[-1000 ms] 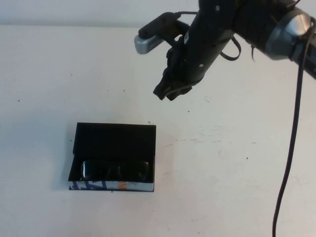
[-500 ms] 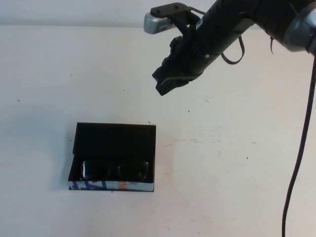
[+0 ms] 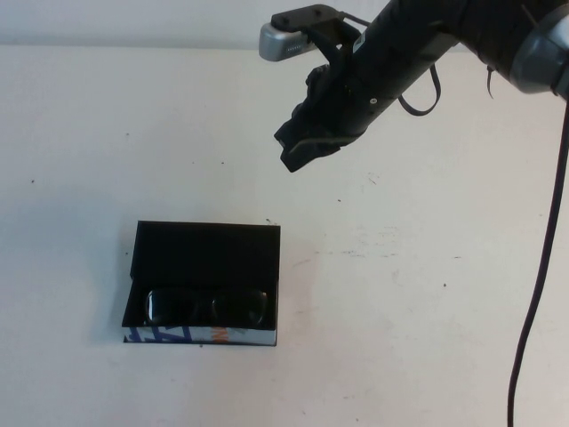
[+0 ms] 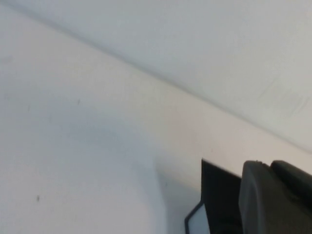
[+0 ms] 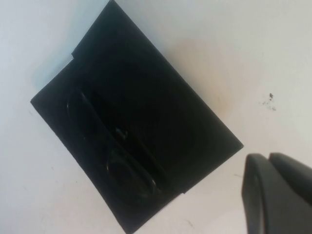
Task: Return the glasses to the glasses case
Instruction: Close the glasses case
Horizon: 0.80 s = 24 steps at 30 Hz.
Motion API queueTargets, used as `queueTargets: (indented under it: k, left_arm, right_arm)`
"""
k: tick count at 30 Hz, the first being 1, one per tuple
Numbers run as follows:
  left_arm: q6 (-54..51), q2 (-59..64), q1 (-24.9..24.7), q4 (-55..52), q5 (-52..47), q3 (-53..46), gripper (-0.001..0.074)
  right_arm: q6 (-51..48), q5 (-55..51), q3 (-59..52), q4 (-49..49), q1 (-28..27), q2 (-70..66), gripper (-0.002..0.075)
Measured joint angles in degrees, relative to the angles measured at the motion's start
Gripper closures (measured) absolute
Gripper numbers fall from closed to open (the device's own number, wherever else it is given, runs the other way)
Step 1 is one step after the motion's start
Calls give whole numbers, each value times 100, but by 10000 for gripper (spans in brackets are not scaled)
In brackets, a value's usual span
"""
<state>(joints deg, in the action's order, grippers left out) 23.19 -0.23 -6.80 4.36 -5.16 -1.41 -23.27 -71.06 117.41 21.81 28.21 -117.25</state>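
The glasses case (image 3: 206, 249) lies open on the white table at the front left, its lid folded back. The black glasses (image 3: 206, 307) lie inside it, behind the blue, white and orange front edge. My right gripper (image 3: 302, 147) hangs shut and empty in the air, well behind and to the right of the case. Its wrist view looks down on the case (image 5: 161, 112) with the glasses (image 5: 112, 151) in it, the right gripper (image 5: 269, 158) off to one side. My left gripper (image 4: 269, 165) shows only in its own wrist view, fingers together, holding nothing.
The white table (image 3: 418, 294) carries small dark specks and scuffs to the right of the case. A black cable (image 3: 533, 267) hangs down the right side. In the left wrist view a dark flat shape (image 4: 217, 195) lies beyond the gripper, well short of the table's far edge.
A second ago my right gripper was lower and slightly right; it rose and drew back, then held still. Case and glasses have not moved.
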Motion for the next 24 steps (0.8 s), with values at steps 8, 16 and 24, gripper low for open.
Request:
queueTargets:
  k: [8,16,24]
  left_arm:
    - [509,1734,-318,246,-694,585,739]
    - [-484,4250,-1178,479,-1482,1878,739]
    - [-3791,6104,-1298,2767,-2728,3173,739]
  right_arm:
    - [204,0,0,0,0,0,737]
    - [236,0,0,0,0,-83,737]
    - [236,0,0,-128,0,-220,737]
